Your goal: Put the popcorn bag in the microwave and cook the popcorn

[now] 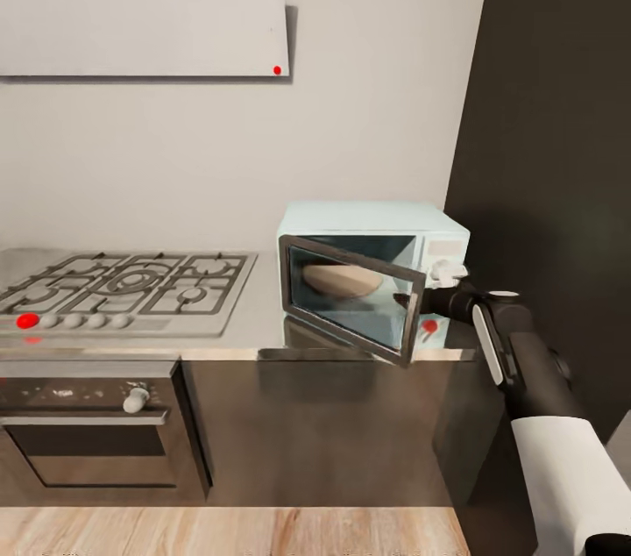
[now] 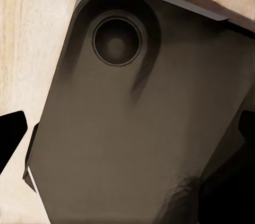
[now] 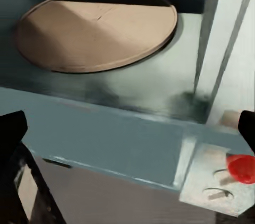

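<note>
Mint-blue, the microwave stands at the right end of the steel countertop, beside the gas hob, its door part open. The right gripper is at the door's free edge, fingers spread apart, the tan turntable lying beyond them inside the microwave. The left gripper's fingers are apart.
</note>
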Tool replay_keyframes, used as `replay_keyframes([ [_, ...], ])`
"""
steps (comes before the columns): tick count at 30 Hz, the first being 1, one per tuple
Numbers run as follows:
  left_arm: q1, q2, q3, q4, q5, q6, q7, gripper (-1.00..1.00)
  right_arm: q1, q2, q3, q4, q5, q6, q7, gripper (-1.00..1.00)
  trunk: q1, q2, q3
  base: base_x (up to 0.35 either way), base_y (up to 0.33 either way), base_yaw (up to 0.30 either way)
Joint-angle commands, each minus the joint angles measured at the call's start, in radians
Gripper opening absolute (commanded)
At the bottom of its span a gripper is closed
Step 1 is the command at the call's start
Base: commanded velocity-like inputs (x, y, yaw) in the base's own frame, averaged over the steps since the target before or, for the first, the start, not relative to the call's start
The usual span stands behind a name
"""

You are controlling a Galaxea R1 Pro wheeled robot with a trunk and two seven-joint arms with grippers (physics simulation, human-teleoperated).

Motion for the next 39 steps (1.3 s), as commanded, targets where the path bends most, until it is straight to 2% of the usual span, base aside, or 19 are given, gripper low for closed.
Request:
replay_keyframes([
  [1,0.0,0.0,-0.001,-0.001,0.006,-0.001,0.0,1.0,-0.001,0.006,-0.001,0.0,0.001,0.005,0.008,1.0,0.0,-0.001,-0.001,-0.222,0.212,0.0],
  [8,0.0,0.0,-0.002,-0.001,0.005,-0.002,0.0,1.0,-0.001,0.014,0.0,0.0,-0.003,0.006,0.01,1.0,0.0,-0.001,-0.001,-0.217,0.205,0.0],
  [14,0.0,0.001,-0.002,-0.001,0.005,-0.001,0.0,1.0,-0.001,0.02,0.005,0.015,-0.003,0.006,0.011,1.0,0.0,-0.001,-0.001,-0.028,0.026,0.0],
  [17,0.0,0.001,-0.002,-0.001,0.005,-0.001,0.0,1.0,-0.001,0.032,0.007,0.019,-0.005,0.007,0.018,1.0,0.0,-0.001,-0.001,-0.001,0.001,0.0],
  [19,0.0,0.001,-0.002,-0.001,0.005,-0.001,0.0,1.0,-0.001,0.037,0.007,0.02,-0.006,0.015,0.04,1.0,0.0,-0.001,-0.001,0.0,0.0,0.0],
  [24,0.0,0.001,-0.002,-0.001,0.005,-0.002,0.0,1.0,-0.001,0.034,0.007,0.02,-0.004,0.065,0.24,1.0,0.0,-0.001,-0.001,0.0,0.0,0.0],
  [29,0.0,0.001,-0.002,-0.001,0.005,-0.001,0.0,1.0,-0.001,0.03,0.007,0.02,-0.003,0.068,0.316,1.0,0.0,-0.001,-0.001,0.0,0.0,0.0],
  [39,0.0,0.001,-0.001,-0.001,0.006,-0.002,0.0,1.0,-0.001,0.033,0.008,0.02,-0.003,0.068,0.328,1.0,0.0,-0.001,-0.001,-0.055,0.048,0.0],
])
